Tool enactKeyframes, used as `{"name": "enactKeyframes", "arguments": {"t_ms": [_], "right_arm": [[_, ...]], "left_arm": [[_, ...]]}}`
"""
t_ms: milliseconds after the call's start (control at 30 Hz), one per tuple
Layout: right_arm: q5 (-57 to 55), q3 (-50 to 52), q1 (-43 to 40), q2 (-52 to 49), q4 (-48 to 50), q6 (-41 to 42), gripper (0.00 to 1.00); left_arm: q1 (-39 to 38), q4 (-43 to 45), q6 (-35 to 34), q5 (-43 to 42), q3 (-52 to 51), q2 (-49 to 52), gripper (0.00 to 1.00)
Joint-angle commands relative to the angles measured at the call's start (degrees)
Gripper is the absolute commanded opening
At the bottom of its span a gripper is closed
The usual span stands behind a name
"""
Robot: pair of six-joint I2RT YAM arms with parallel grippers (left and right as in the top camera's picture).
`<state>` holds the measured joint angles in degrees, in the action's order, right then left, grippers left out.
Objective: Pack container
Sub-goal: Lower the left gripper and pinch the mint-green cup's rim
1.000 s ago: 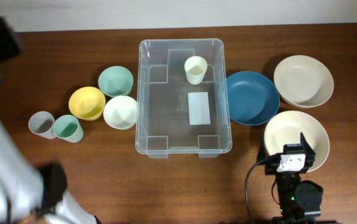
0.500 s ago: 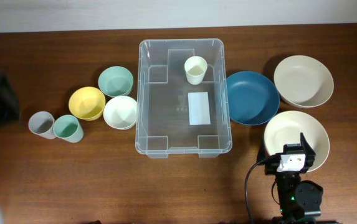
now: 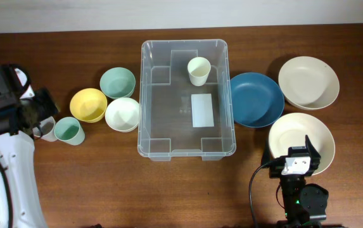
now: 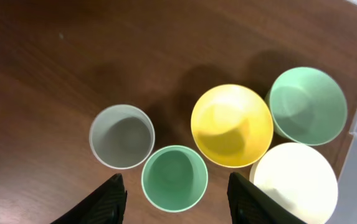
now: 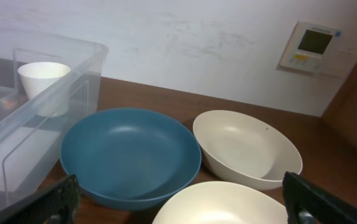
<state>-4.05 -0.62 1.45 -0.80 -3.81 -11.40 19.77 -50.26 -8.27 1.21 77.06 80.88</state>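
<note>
Green cup (image 4: 174,177): under left tool (image 4: 177,186), open partway, empty
Right tool (image 5: 178,194): wide, empty
Risk: grey cup (image 4: 122,135) just beside could tip

No legible text, number or brand appears in any view. A white rectangular label (image 3: 202,110) lies on the base of the container (image 3: 184,43), toward its right wall; from overhead its face reads as blank. In the right wrist view, a cream wall panel (image 5: 311,47) hangs near the wall's upper right corner; its small greenish display (image 5: 315,41) and the marks beneath it are too small to read.
</note>
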Motion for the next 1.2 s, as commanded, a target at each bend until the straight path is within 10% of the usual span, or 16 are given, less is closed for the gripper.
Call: {"name": "enactKeyframes", "arguments": {"t_ms": [0,1167], "right_arm": [[-0.92,0.31,-0.39,0.33,-0.31,-0.20,0.99],[-0.92,0.31,-0.39,0.33,-0.28,-0.20,0.99]], "left_arm": [[0.26,1.79,-1.53,-6.38,-2.95,3.43,0.54],[-6.29,-0.76,-1.55,-4.76,-3.96,20.76,0.42]]}}
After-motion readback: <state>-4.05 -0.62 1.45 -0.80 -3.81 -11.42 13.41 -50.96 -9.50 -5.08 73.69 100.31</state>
